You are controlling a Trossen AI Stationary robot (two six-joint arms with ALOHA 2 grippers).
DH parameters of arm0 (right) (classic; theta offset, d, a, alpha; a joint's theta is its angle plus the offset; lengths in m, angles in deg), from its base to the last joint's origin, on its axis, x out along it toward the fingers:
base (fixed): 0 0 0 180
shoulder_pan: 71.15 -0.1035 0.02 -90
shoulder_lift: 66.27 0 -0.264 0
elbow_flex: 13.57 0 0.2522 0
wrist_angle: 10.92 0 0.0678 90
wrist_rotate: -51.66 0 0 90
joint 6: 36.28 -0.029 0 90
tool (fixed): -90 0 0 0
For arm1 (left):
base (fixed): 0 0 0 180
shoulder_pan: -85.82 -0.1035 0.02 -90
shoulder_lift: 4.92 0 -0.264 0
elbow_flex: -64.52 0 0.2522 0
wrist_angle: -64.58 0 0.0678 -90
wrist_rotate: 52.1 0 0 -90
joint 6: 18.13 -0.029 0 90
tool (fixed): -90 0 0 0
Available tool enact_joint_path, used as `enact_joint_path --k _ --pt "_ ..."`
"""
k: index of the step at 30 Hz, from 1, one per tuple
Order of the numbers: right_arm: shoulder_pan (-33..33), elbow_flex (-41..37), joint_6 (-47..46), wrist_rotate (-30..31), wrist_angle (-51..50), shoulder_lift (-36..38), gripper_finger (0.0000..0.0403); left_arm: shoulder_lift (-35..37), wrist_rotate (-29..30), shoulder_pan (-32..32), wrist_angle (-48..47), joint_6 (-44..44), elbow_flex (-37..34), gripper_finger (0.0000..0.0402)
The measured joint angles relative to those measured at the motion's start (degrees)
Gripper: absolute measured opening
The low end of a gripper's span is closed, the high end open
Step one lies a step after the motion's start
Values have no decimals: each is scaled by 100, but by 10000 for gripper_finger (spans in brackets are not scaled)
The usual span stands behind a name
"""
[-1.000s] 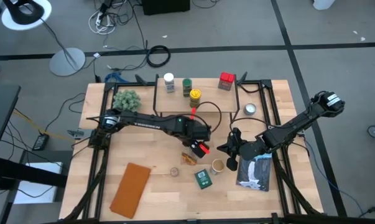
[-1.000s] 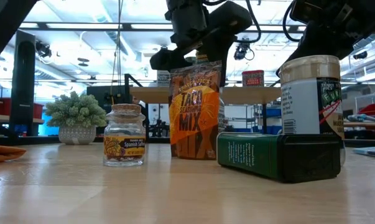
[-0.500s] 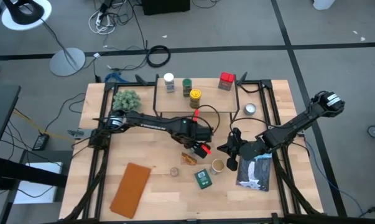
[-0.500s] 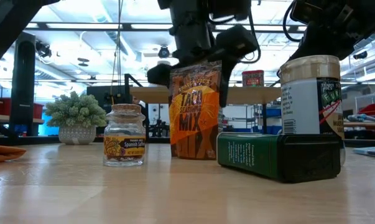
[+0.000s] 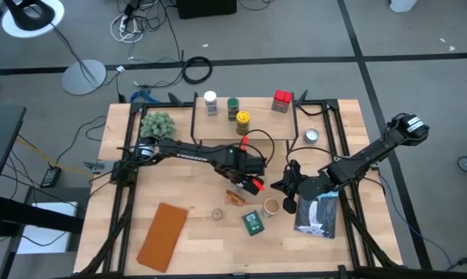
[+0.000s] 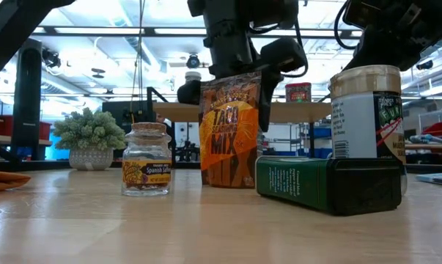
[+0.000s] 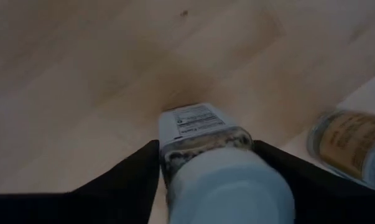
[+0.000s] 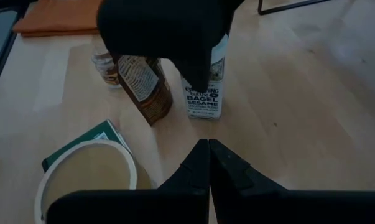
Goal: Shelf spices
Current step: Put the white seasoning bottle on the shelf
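Your left gripper (image 5: 252, 184) is closing on a bagel seasoning jar (image 7: 203, 134), its two fingers on either side of the jar just below the pale lid; the jar sits squarely between them and points down at the tabletop (image 5: 202, 248). In the right wrist view you can read the label on that same jar (image 8: 206, 87), upright under the dark gripper body, just beside the amber taco mix packet (image 6: 231, 128).

Your right gripper (image 5: 289, 192) waits near the tan-lidded jar (image 5: 271, 206), with its fingers (image 8: 221, 168) pressed together and nothing between them. The green tin (image 5: 253, 223) lies flat just beside that jar, and the small saffron jar (image 6: 146, 169) stands apart from the packet.

On the shelf (image 5: 218, 128) you already have a white-lidded jar (image 5: 211, 101), a green-lidded jar (image 5: 233, 105), a yellow-lidded jar (image 5: 242, 118) and the red box (image 5: 282, 101).
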Motion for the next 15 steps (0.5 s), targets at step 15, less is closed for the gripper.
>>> enact_joint_path --k 15 --pt "-2 0 1 -16 8 0 1 -3 -490 -103 -508 -1346 265 187"
